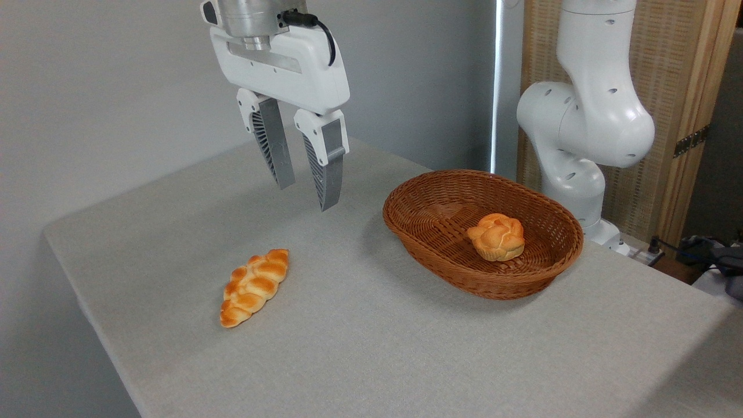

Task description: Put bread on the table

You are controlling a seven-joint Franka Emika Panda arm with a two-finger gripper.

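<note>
A small round knotted bun, the bread [497,236], sits inside a brown oval wicker basket [429,191], toward the basket's right half and resting on its woven floor. Its top is glossy golden-orange and its base is paler. The basket stands on the right part of a large table [406,348] covered in light grey cloth.

Well to the left of the basket, a long braided orange loaf [254,287] lies flat on the cloth, apart from everything else.

The robot's gripper [307,197] hangs in the air above the table, between the loaf and the basket. Its two ribbed grey fingers point downward with a clear gap between them, and they hold nothing. The white arm's base rises behind the basket at the right.

The bun is not yet out of the basket, so the task appears to be at its start: the reach toward the bun. To do this well, the gripper likely needs to travel right, staying high enough to clear the basket rim, then centre itself over the bun before descending. The fingers are already spread as wide as they go to straddle it. A gentle close around the bun's middle seems wise, since it looks soft. Lifting straight up before moving sideways should avoid catching the wicker wall and dragging the basket.
</note>
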